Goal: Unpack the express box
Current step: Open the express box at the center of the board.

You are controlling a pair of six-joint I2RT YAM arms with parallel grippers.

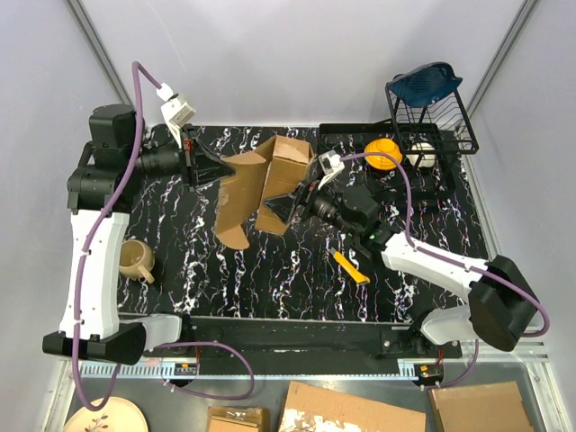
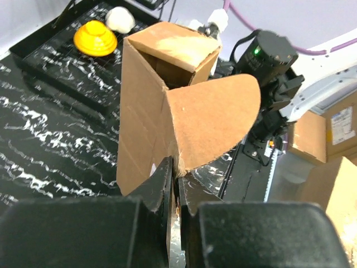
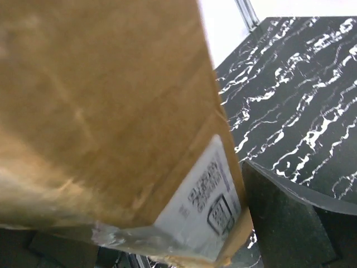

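**Top view** — the brown oblong cardboard express box (image 1: 274,184) sits at the centre of the black marbled table (image 1: 270,288), between the left gripper (image 1: 200,168) and the right gripper (image 1: 303,202).

**Left wrist** — the box's long axis is about upright, mouth up. The left gripper's jaws pinch its rounded flap (image 2: 215,120).

**Right wrist** — the white label (image 3: 209,201) bears a QR code; its print is unreadable. The right gripper's fingers (image 3: 279,218) are spread wide beside the box.

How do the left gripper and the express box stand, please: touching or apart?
Touching: the left wrist view shows the left gripper pinching a flap of the express box.

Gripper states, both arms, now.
Left gripper: shut on the express box.
Right gripper: open, close against the express box.
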